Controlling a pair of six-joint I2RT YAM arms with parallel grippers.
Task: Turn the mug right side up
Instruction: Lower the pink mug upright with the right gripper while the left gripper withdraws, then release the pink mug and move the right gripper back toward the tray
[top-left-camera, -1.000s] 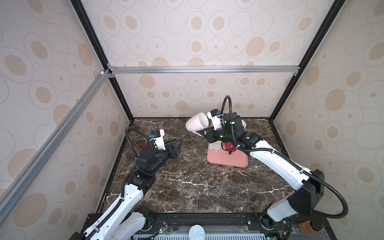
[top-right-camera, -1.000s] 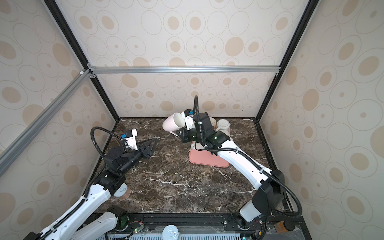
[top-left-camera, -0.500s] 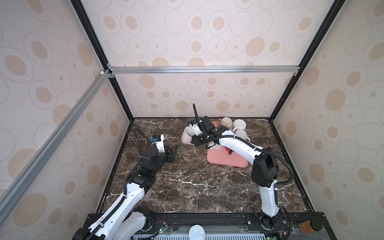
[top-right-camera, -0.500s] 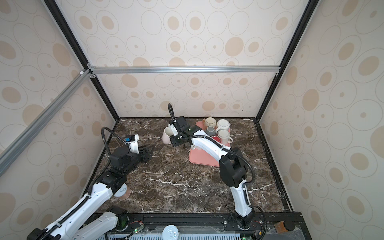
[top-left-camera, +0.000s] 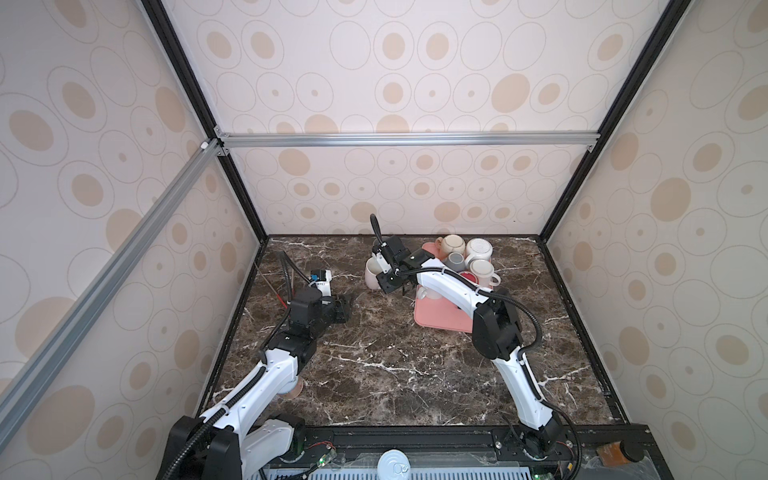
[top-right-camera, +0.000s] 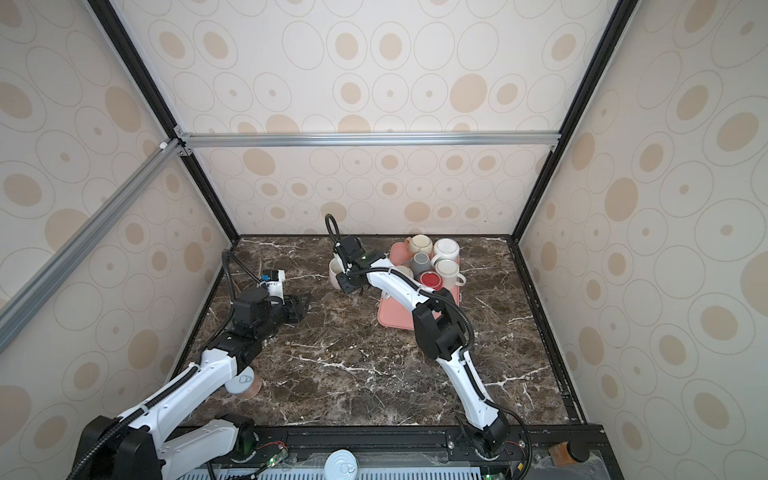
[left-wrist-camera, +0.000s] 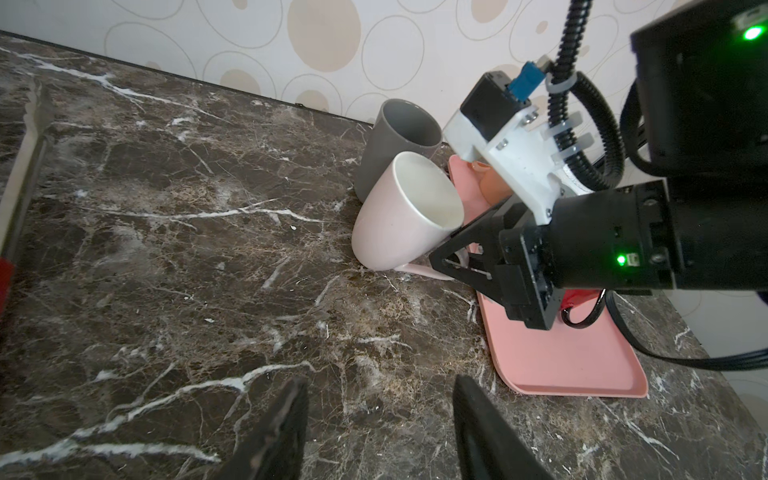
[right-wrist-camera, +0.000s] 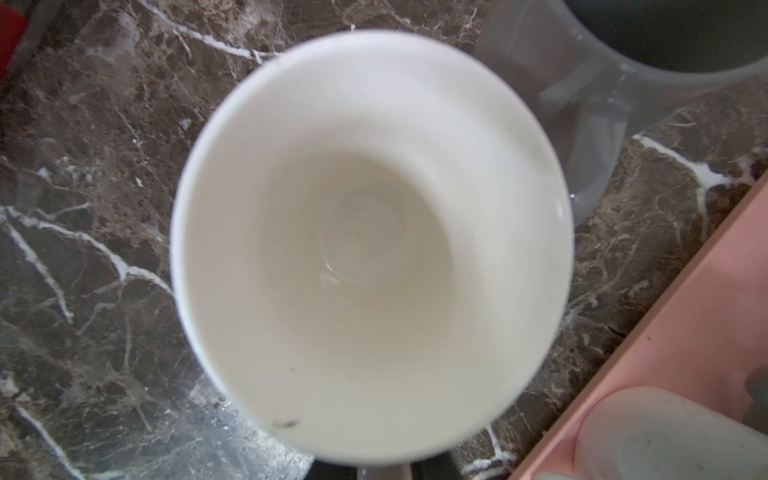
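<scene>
in both top views the right hand (top-left-camera: 390, 283) covers the handle and part of the mug (top-left-camera: 371, 272), and in the right wrist view only the blurred white inside of the mug (right-wrist-camera: 370, 249) shows, so the fingers are hardly visible there. the left wrist view shows this hand closed on the pink handle. the mug is still tilted, mouth mostly up, near the far edge of the desk (top-left-camera: 395, 374), just beside the pink tray (left-wrist-camera: 561, 361) and in front of a grey mug (left-wrist-camera: 399, 137). the left hand (left-wrist-camera: 376, 388) is apart, half wide and empty, its fingers cut off. one second ago the mug was high in the air on its side.
</scene>
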